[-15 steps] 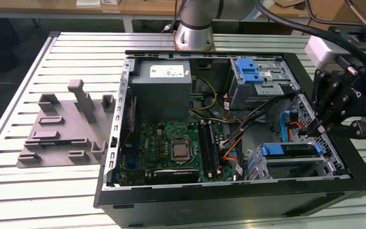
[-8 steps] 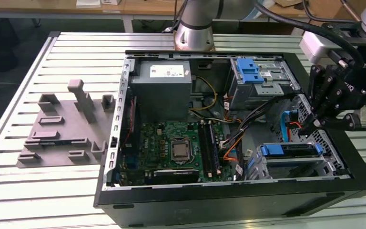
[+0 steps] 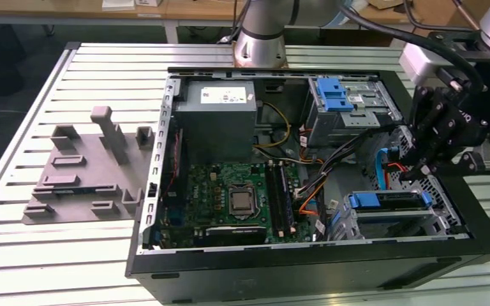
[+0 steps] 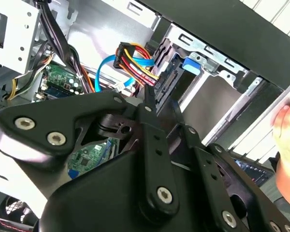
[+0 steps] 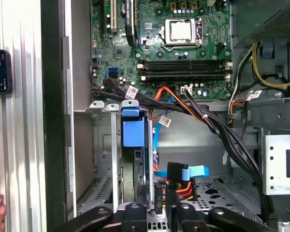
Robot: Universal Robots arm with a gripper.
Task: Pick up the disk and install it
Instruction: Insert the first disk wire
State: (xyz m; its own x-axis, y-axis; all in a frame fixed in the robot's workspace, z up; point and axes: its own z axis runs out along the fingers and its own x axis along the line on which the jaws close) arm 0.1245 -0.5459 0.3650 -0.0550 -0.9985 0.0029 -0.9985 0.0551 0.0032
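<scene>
**Disk seated in the case's drive cage**

The disk [image 3: 387,200] in its blue caddy sits in the drive cage inside the computer case [image 3: 313,268], beside the motherboard [image 3: 237,197]. The pincer [image 3: 423,167] hovers just above it, fingers drawn together, grasping nothing.

The exterior view looks down from high and well back at the open computer case [image 3: 313,191] on the slatted table [image 3: 23,255]. The first wrist view faces straight down into the case, near the motherboard [image 5: 174,43]. The second wrist view sits closer, probably tilted sideways, past black linkage. All share the coloured cables [image 4: 135,63].
</scene>
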